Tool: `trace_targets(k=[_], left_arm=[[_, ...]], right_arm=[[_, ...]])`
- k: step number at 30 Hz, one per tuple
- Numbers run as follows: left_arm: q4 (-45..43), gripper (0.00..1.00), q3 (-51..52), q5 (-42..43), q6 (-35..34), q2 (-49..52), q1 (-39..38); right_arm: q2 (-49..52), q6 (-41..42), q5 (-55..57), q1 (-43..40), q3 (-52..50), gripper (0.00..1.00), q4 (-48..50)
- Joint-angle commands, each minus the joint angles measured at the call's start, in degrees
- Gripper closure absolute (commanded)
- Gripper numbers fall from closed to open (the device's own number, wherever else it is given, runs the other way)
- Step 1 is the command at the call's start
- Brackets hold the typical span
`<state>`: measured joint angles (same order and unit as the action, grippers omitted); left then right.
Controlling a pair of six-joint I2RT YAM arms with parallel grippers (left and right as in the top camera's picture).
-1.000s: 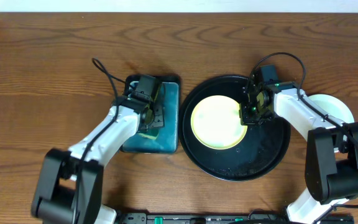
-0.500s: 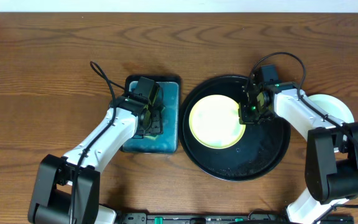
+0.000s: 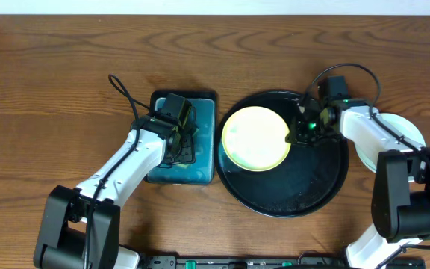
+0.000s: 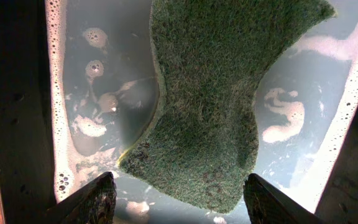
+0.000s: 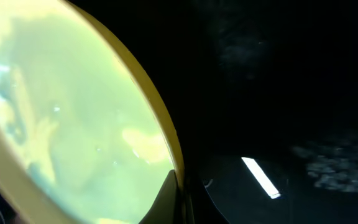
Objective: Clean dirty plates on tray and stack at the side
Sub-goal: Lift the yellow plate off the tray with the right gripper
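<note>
**Mia:** What is the right pincer [image 3: 304, 132] doing?

**Ben:** It is pinched tight on the edge of the yellow plate [image 3: 256, 138]. The rim is right at its tips. The rest of the plate spreads out away from them.

**Mia:** Is the plate clean?

**Ben:** No. There are blue-green smears on it, away from the pincer.

**Mia:** What is under that pincer?

**Ben:** The black tray [image 3: 327, 190]. It is wet and shiny. The yellow plate is over the tray, and its far edge reaches the tray's rim. I cannot tell if the plate lies flat.

**Mia:** And behind the pincer?

**Ben:** A pale plate [image 3: 414, 134] sits on the table [image 3: 51, 67], just past the tray's rim, on the side away from the yellow plate. The arm hides part of it, so I cannot tell if it is one plate or more.

**Mia:** What about the left pincer [image 4: 182, 202]?

**Ben:** Its two fingers [image 4: 95, 198] are wide apart and hold nothing. A green sponge [image 4: 204, 106] lies just in front of them, between the two tips.

**Mia:** What is around the sponge?

**Ben:** Soapy water with bubbles, in a blue-green dish [image 3: 204, 161]. The dish is right under this pincer. The black tray is just beside the dish.
</note>
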<state>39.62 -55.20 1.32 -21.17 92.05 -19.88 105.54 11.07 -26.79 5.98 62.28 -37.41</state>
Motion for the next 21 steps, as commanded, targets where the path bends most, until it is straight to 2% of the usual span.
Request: trace_targets(k=[1,13,17,21], left_arm=[[0.2,0.32,-0.1,-0.6,-0.5,-0.1,0.2],[0.2,0.32,-0.1,-0.6,-0.5,-0.1,0.2],[0.2,0.32,-0.1,-0.6,-0.5,-0.1,0.2],[0.2,0.32,-0.1,-0.6,-0.5,-0.1,0.2]], right_arm=[[0.2,-2.0,-4.4,-1.6,-0.2,0.99,0.5],[-2.9,-6.0,-3.2,-7.0,-0.2,0.99,-3.1],[-8.2,-5.5,4.4,-7.1,-0.2,0.99,-5.0],[-15.2,-1.8,18.9,-6.9,-0.2,0.99,-8.0]])
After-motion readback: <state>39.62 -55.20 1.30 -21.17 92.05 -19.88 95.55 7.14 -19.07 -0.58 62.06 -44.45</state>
